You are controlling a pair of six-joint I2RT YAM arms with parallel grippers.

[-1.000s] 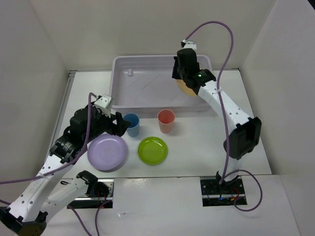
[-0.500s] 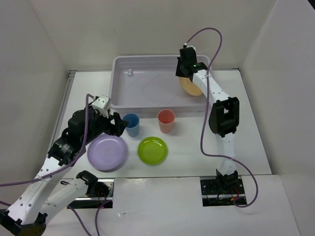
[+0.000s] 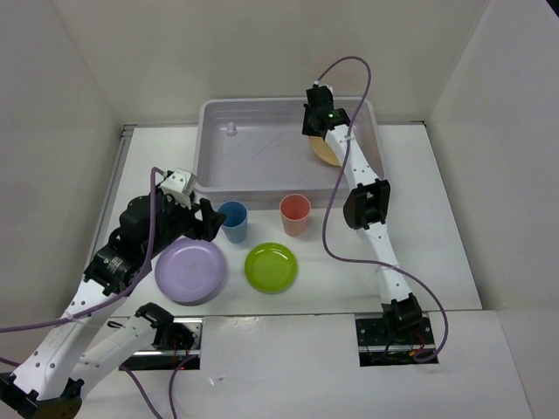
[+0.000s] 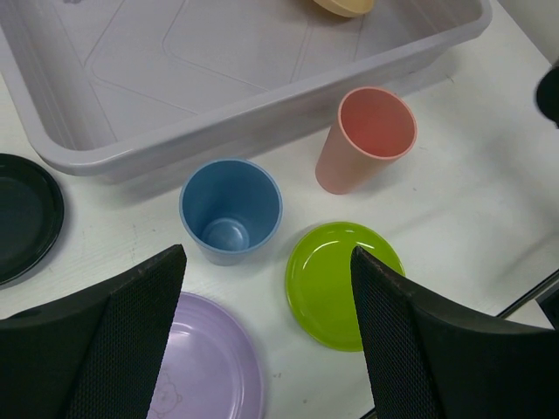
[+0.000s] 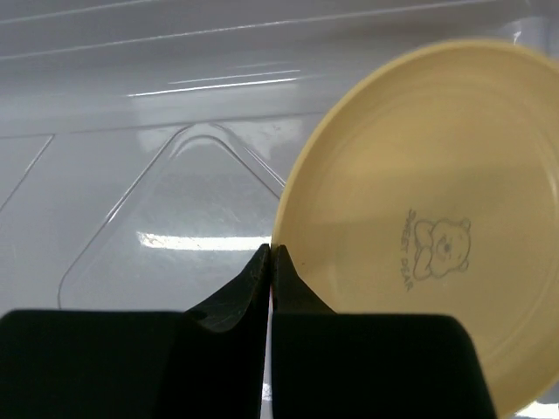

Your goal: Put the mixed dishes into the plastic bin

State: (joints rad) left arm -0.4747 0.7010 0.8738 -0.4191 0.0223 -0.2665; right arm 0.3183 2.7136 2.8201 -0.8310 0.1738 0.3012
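Observation:
My right gripper [image 3: 319, 131] is shut on the rim of the yellow-orange plate [image 3: 326, 151], holding it tilted inside the plastic bin [image 3: 203, 148], over the bin's right end. In the right wrist view the fingertips [image 5: 262, 259] pinch the plate's [image 5: 419, 236] left edge. My left gripper [image 3: 208, 220] is open and empty, hovering by the blue cup [image 4: 231, 209]. The coral-red cup [image 4: 367, 140] stands to its right. The lime-green plate [image 4: 343, 284] and lavender plate [image 4: 196, 367] lie nearer. The black plate [image 4: 22, 214] lies left, hidden under my arm in the top view.
The bin's front wall [image 4: 262, 105] runs just behind both cups. A small white knob [image 3: 231, 128] sits at the bin's back left. White enclosure walls [image 3: 79, 105] stand on three sides.
My right arm has stretched out and lowered the yellow-orange plate into the bin. The left arm has barely moved.

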